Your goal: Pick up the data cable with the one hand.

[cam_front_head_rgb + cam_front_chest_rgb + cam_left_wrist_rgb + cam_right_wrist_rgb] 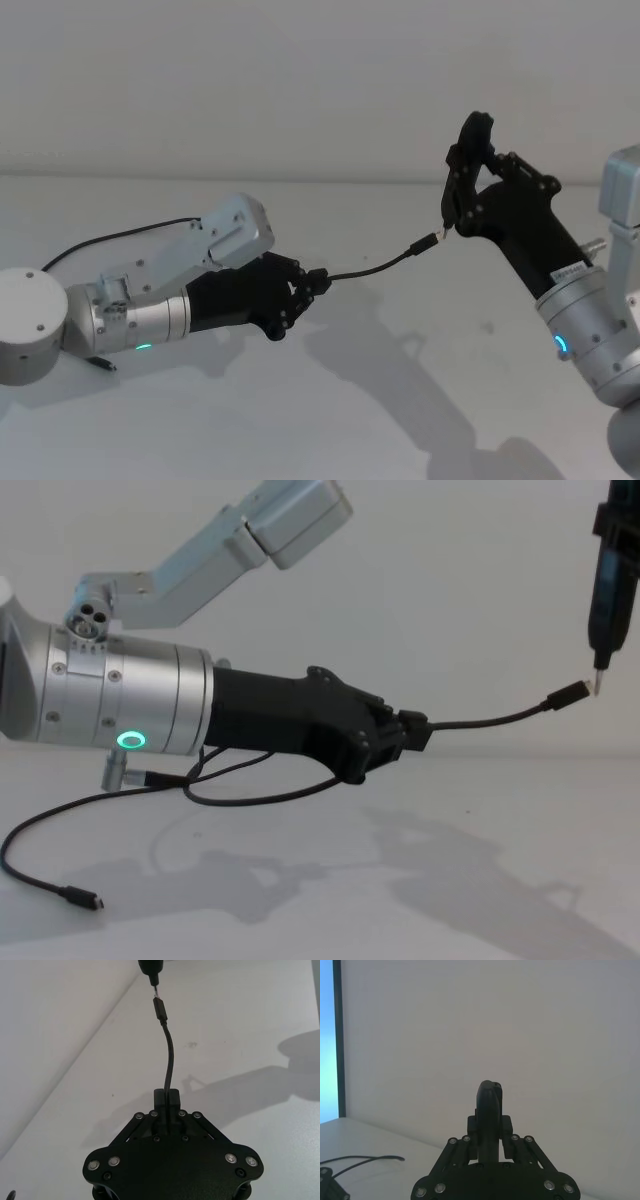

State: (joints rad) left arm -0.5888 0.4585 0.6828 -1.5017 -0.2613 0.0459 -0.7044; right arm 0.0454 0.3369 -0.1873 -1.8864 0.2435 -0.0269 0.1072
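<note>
Left gripper (415,730): jaws are clamping shut on the data cable (500,718), some way behind its plug (568,694).
Whereabouts: front stretch is arching in air; slack is trailing on the desk (420,890).
Handling: seemingly light, thin and limp, so it is likely needing a firm pinch near the plug.
Right gripper (468,192): jaws are gripping a black tool (610,590).

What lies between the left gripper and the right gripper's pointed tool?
Only the data cable, arcing from the left gripper to its plug at the tip of the pointed tool in the right gripper; head and chest views show it.
</note>
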